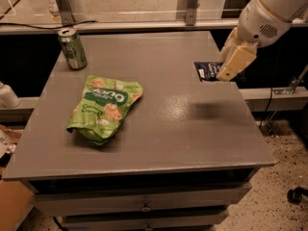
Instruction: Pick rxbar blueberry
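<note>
The rxbar blueberry [207, 70] is a small dark navy wrapper with white text. It hangs in the air above the right side of the grey table [159, 124], held by my gripper [226, 66]. The cream-coloured fingers [235, 61] are shut on the bar's right end, which they hide. The bar's shadow lies on the tabletop below it. The white arm comes in from the upper right corner of the view.
A large green snack bag [103, 109] lies on the left middle of the table. A green drink can [72, 48] stands at the back left corner. A glass barrier with metal posts [187, 4] runs behind the table. Drawers are below the tabletop.
</note>
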Motion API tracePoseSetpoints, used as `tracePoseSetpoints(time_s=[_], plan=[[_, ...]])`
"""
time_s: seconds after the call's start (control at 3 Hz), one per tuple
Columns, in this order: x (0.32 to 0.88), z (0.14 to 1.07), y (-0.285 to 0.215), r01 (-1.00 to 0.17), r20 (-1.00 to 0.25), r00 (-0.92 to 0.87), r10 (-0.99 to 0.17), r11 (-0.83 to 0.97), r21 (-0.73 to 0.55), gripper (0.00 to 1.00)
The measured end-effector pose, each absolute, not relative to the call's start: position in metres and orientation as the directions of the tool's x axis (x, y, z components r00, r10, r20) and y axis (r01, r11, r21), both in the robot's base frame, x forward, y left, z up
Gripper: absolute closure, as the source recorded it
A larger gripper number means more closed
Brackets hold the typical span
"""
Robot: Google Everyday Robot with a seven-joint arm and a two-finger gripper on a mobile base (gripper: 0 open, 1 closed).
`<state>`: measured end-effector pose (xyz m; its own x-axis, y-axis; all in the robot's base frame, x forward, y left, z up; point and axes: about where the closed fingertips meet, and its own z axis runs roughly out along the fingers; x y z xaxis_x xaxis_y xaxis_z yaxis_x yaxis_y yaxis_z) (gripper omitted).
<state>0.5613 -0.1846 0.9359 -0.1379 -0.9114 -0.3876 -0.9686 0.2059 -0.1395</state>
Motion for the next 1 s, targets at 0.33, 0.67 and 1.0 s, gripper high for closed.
tracePoseSetpoints(time_s=[0.33, 0.67, 1.0], plan=[[0.572, 0.94, -0.175, -0.961, -0.439, -0.139, -0.888, 0.228, -0.157, 1.0], [0.6, 0.952, -0.162, -0.941, -0.509, -0.124, -0.852, 0.263, -0.212, 1.0], [0.642, 0.975, -0.161, -0.902, -0.606, -0.089, -0.79, 0.322, -0.287, 1.0]])
